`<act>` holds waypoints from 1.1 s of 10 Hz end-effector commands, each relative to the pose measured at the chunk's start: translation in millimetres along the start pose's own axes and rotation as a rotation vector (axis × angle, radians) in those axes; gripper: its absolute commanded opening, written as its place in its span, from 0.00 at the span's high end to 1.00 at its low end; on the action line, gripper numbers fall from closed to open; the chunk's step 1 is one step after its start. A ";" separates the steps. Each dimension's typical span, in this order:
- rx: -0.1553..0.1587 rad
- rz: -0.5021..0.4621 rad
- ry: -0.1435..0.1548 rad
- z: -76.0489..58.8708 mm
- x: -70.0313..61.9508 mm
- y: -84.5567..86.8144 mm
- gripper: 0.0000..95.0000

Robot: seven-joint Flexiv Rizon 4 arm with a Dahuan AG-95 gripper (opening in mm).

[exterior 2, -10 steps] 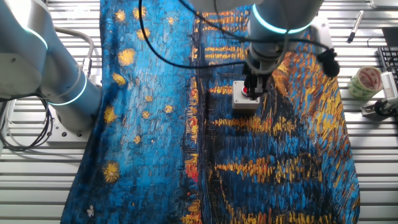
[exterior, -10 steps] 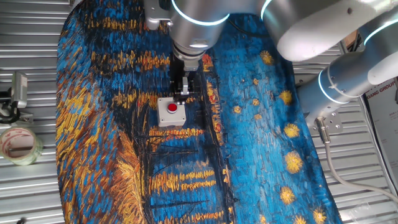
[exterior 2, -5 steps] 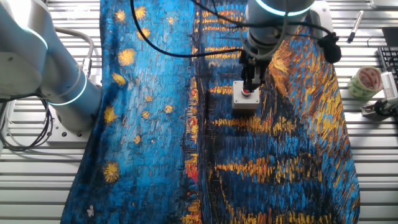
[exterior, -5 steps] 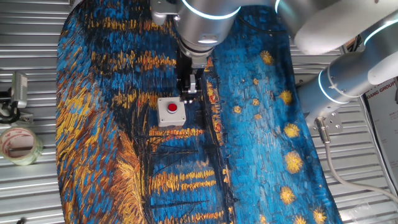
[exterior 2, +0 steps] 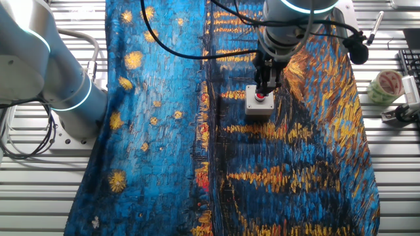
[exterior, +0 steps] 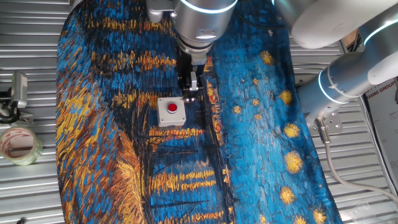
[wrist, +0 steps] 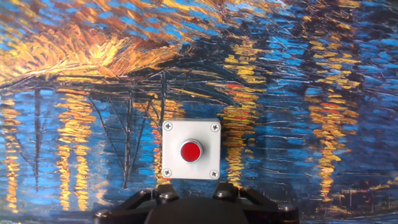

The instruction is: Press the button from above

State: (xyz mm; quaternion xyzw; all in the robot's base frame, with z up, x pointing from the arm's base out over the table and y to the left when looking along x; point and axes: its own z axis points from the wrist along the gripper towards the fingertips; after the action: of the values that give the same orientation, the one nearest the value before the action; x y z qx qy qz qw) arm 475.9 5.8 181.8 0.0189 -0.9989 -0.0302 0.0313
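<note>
The small red button (exterior: 172,107) sits in the top of a light-grey square box (exterior: 163,119) on the painted cloth. It also shows in the other fixed view (exterior 2: 261,97) and in the hand view (wrist: 191,150), where the box (wrist: 171,134) lies just ahead of the hand. My gripper (exterior: 189,93) hangs above the box's far right edge, with its tips a little over the button in the other fixed view (exterior 2: 266,86). The hand's two black fingers show at the bottom of the hand view. The hand view shows the fingers partly open.
The blue and orange painted cloth (exterior: 261,155) covers the slatted metal table. A tape roll (exterior: 18,144) and a metal clip (exterior: 15,93) lie beyond the cloth's left edge. The arm's base (exterior: 339,87) stands at the right. A pen (exterior 2: 375,27) lies near the tape.
The gripper has risen from the box and shifted slightly away from it. The red button, in sight beside the fingers a second ago in the other fixed view, still shows.
</note>
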 end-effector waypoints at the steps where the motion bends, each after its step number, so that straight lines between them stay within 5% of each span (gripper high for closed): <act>1: -0.002 0.017 0.014 -0.1 -1.2 0.3 0.60; 4: -0.014 0.056 0.033 -0.1 -1.2 0.3 0.60; 5: -0.017 0.055 0.033 -0.1 -1.2 0.3 0.40; 11: -0.155 0.105 0.068 -0.2 -1.1 0.4 0.40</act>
State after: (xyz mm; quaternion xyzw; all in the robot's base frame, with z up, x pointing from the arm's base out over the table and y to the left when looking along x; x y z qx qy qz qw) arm 478.5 5.9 181.2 -0.0324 -0.9926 -0.0959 0.0672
